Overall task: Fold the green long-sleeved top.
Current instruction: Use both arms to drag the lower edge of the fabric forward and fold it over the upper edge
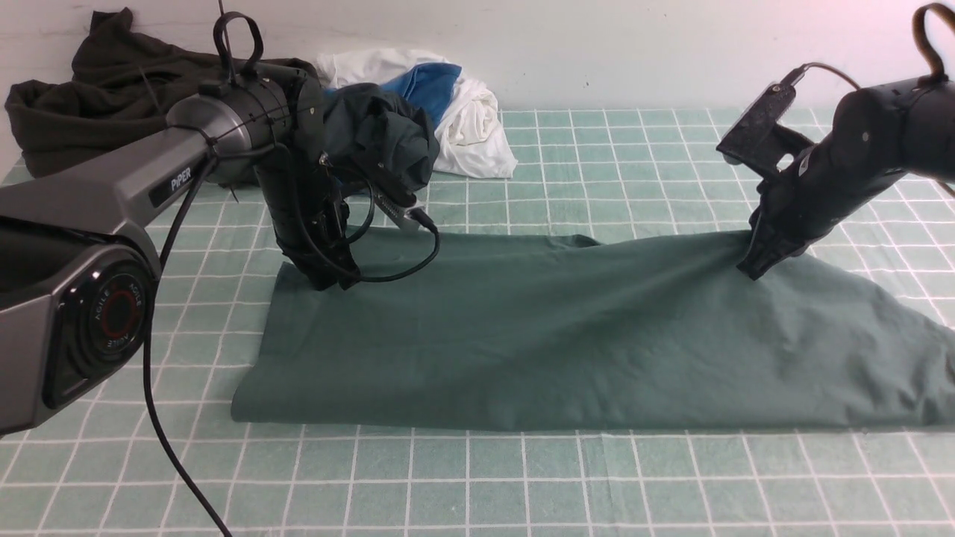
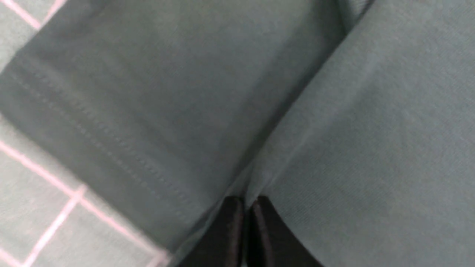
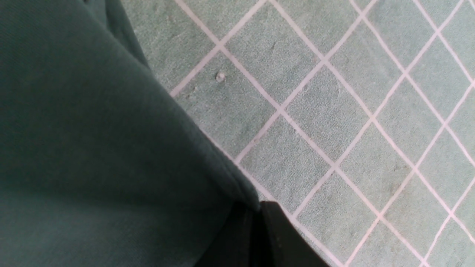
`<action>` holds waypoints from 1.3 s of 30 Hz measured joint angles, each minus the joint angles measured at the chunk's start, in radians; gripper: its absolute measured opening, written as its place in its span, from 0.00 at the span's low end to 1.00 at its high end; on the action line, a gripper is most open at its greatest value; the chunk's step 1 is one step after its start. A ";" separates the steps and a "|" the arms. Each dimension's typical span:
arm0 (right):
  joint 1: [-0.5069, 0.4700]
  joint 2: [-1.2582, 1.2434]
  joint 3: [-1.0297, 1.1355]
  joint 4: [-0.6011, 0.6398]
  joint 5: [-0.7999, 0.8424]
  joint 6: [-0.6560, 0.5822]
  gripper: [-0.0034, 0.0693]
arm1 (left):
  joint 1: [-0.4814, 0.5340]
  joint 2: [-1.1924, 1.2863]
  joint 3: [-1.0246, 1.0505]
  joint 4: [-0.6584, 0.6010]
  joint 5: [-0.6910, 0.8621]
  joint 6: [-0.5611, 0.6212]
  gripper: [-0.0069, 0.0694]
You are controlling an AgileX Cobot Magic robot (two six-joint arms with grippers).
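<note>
The tabletop [image 1: 597,485], covered in a pale green checked cloth, carries the green long-sleeved top [image 1: 559,335] across its middle, laid as one long band whose long axis runs side to side, from in front of the left arm out past the right edge of the front view. The near edge lies straight and smooth; the far edge is flat on the left and rises to a small peak on the right. Both arms sit on that far edge, one towards each end, so the cloth lies nearer the robot than either gripper, and any fold over would, I judge, draw the far edge towards the near one. The left gripper [image 1: 328,280] stands on the far left corner with its jaws together, and its wrist view shows a crease of cloth running into the tips beside a stitched hem, so it looks clamped on the top. The right gripper [image 1: 750,268] is likewise closed, nipping the rim of the cloth where the peak forms, with bare checked cloth just beyond. The fabric is matt, soft and lightly rippled near the right end; no collar or logo shows
</note>
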 joint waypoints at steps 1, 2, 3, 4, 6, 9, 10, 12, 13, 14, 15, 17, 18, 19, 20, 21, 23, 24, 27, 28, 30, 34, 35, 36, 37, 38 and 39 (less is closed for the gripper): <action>0.000 0.000 0.000 -0.004 0.000 0.002 0.05 | 0.000 -0.001 -0.014 0.016 0.002 -0.021 0.09; 0.000 0.000 0.000 -0.009 0.000 0.007 0.05 | 0.000 -0.003 -0.034 0.032 0.002 -0.039 0.09; 0.000 0.000 0.000 -0.016 -0.001 0.018 0.05 | 0.000 -0.006 -0.059 0.045 0.002 -0.056 0.09; 0.000 0.000 0.000 -0.018 -0.002 0.022 0.05 | 0.000 -0.007 -0.064 0.048 0.002 -0.064 0.09; 0.000 0.000 0.000 -0.058 -0.019 0.058 0.05 | 0.001 -0.015 -0.131 0.055 -0.003 -0.108 0.09; 0.000 0.000 -0.001 -0.097 -0.042 0.085 0.05 | 0.003 -0.021 -0.170 0.050 -0.025 -0.130 0.09; 0.000 0.001 -0.001 -0.113 -0.056 0.099 0.05 | 0.006 -0.024 -0.175 0.044 -0.047 -0.137 0.09; 0.000 0.010 -0.001 -0.137 -0.083 0.117 0.05 | 0.013 -0.020 -0.178 0.019 -0.092 -0.144 0.09; -0.001 0.017 -0.001 -0.138 -0.092 0.122 0.05 | 0.014 -0.018 -0.178 0.015 -0.107 -0.143 0.09; -0.001 0.017 -0.001 -0.138 -0.094 0.122 0.05 | 0.016 -0.015 -0.178 0.012 -0.110 -0.143 0.09; -0.002 0.034 -0.001 -0.140 -0.110 0.129 0.05 | 0.019 0.003 -0.178 0.000 -0.148 -0.149 0.09; -0.005 0.054 -0.001 -0.142 -0.130 0.143 0.06 | 0.020 0.024 -0.178 -0.002 -0.178 -0.162 0.09; -0.006 0.066 -0.001 -0.143 -0.144 0.157 0.08 | 0.021 0.042 -0.178 -0.002 -0.197 -0.173 0.09; -0.007 0.076 -0.001 -0.146 -0.161 0.175 0.10 | 0.022 0.057 -0.178 -0.002 -0.212 -0.184 0.10; -0.009 0.083 -0.001 -0.146 -0.172 0.192 0.12 | 0.022 0.069 -0.178 -0.002 -0.217 -0.191 0.11; -0.011 0.088 -0.001 -0.147 -0.184 0.211 0.14 | 0.023 0.079 -0.178 -0.003 -0.230 -0.201 0.13; -0.017 0.091 -0.002 -0.150 -0.202 0.265 0.23 | 0.027 0.097 -0.178 -0.003 -0.244 -0.209 0.19; -0.020 0.089 -0.006 -0.155 -0.200 0.296 0.26 | 0.029 0.101 -0.178 -0.003 -0.247 -0.211 0.23; -0.022 0.073 -0.032 -0.177 -0.158 0.387 0.41 | 0.032 0.090 -0.178 -0.010 -0.244 -0.226 0.36; -0.023 0.060 -0.042 -0.187 -0.131 0.417 0.45 | 0.032 0.077 -0.182 -0.013 -0.229 -0.240 0.42; -0.025 0.017 -0.059 -0.197 -0.069 0.469 0.52 | 0.033 0.041 -0.202 -0.024 -0.174 -0.269 0.51; -0.043 -0.111 -0.059 -0.170 0.027 0.524 0.56 | 0.030 -0.071 -0.251 -0.052 -0.002 -0.305 0.55; -0.050 -0.139 -0.053 -0.150 0.039 0.532 0.57 | 0.026 -0.101 -0.253 -0.061 0.029 -0.306 0.54; -0.061 -0.176 -0.039 -0.127 0.049 0.541 0.57 | 0.020 -0.121 -0.254 -0.067 0.056 -0.307 0.52; -0.063 -0.184 -0.039 -0.127 0.050 0.543 0.57 | 0.019 -0.125 -0.255 -0.068 0.056 -0.307 0.51; -0.083 -0.243 0.002 -0.078 0.057 0.551 0.57 | 0.007 -0.150 -0.254 -0.077 0.076 -0.312 0.44; -0.091 -0.281 0.026 -0.056 0.057 0.553 0.57 | 0.001 -0.160 -0.247 -0.081 0.079 -0.317 0.38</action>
